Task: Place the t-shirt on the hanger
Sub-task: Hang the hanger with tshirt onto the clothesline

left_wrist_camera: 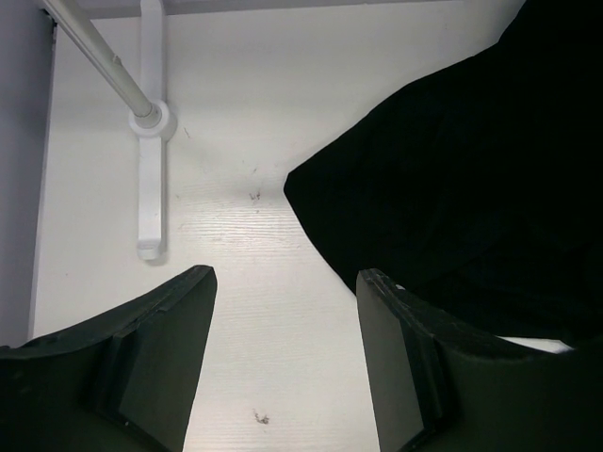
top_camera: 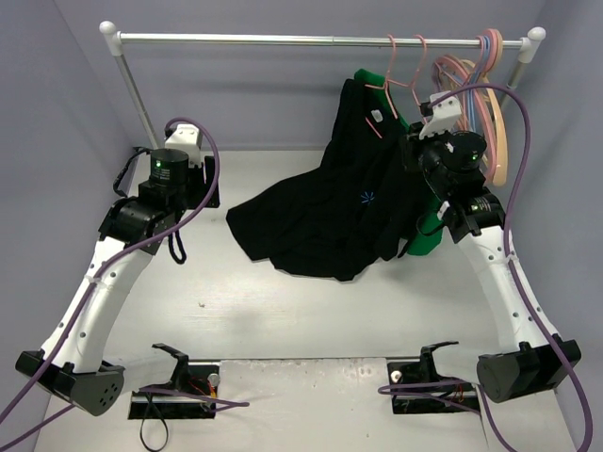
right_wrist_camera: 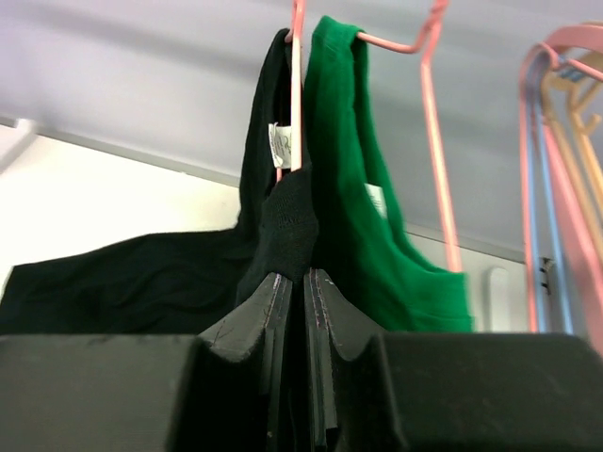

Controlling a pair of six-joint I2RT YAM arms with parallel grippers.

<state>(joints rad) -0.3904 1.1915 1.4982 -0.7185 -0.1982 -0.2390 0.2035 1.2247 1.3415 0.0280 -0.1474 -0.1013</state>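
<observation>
The black t-shirt (top_camera: 330,212) hangs by its neck from the pink wire hanger (top_camera: 390,58) on the rail, and its lower half spreads over the table. Its white neck label (right_wrist_camera: 280,146) shows beside the hanger's wire (right_wrist_camera: 297,94). My right gripper (right_wrist_camera: 299,276) is shut on a bunched fold of the t-shirt (right_wrist_camera: 292,221) just below the neck; from above, that right gripper (top_camera: 413,149) sits at the shirt's right shoulder. My left gripper (left_wrist_camera: 287,278) is open over bare table, with the shirt's hem (left_wrist_camera: 452,188) to its right. From above, the left gripper (top_camera: 200,181) is left of the shirt.
A green t-shirt (right_wrist_camera: 377,235) hangs on a second pink hanger (right_wrist_camera: 435,141) right behind the black one. More pink, tan and blue hangers (top_camera: 485,85) crowd the rail's (top_camera: 283,40) right end. The rack's white foot (left_wrist_camera: 149,179) and post (left_wrist_camera: 94,52) stand at the far left.
</observation>
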